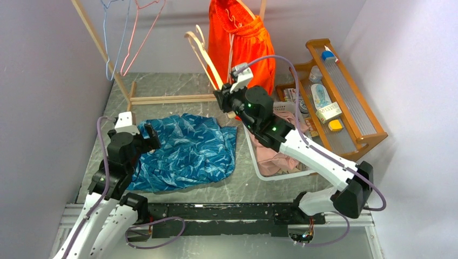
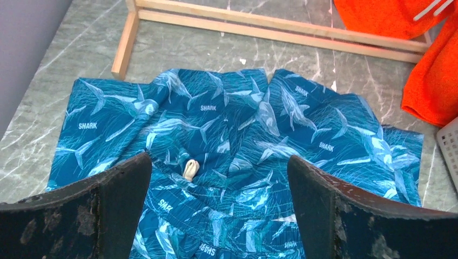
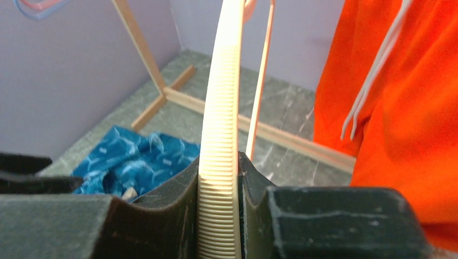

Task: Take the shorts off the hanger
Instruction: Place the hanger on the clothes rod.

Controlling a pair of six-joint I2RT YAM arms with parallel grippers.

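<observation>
the right gripper (image 3: 219,162) is clamped on a bare cream hanger (image 3: 222,81) at upper centre of the top view. the orange shorts (image 1: 240,46) hang lengthwise just right of it, so this arm is nearer. the left gripper (image 2: 219,162) hovers, jaws spread, over the blue shorts (image 2: 259,124) lying flat at lower left.

A robot laboratory cell: plain lilac walls (image 1: 38,81) enclose a marble-patterned bench (image 1: 178,86), with the left arm (image 1: 116,162) and right arm (image 1: 318,156) bolted to a black rail (image 1: 227,211).
</observation>
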